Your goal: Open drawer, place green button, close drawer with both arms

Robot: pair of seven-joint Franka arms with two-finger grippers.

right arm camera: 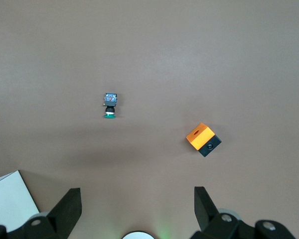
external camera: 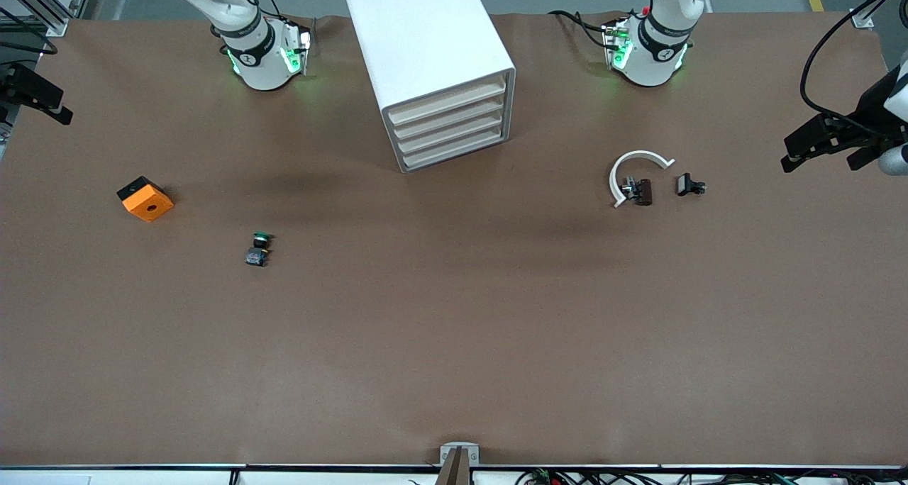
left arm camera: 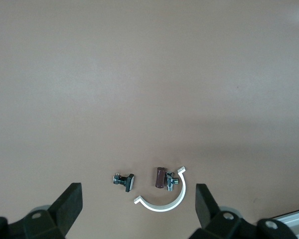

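The button (external camera: 259, 248) lies on its side on the brown table toward the right arm's end, green cap on a dark body; the right wrist view shows the button (right arm camera: 109, 105) too. A white cabinet (external camera: 425, 52) stands between the two arm bases, and its four alike drawer fronts (external camera: 448, 127) are all shut. My right gripper (right arm camera: 136, 189) hangs high over the table near its own base, open and empty. My left gripper (left arm camera: 138, 186) also hangs high, over the small clips, open and empty. Both grippers show in the front view.
An orange block with a hole (external camera: 146, 198) (right arm camera: 203, 139) lies near the button, closer to the table's end. Two small dark clips (external camera: 638, 191) (external camera: 689, 185) and a white curved band (external camera: 638, 166) (left arm camera: 164, 204) lie toward the left arm's end. My black grippers (external camera: 837, 137) jut in at both table ends.
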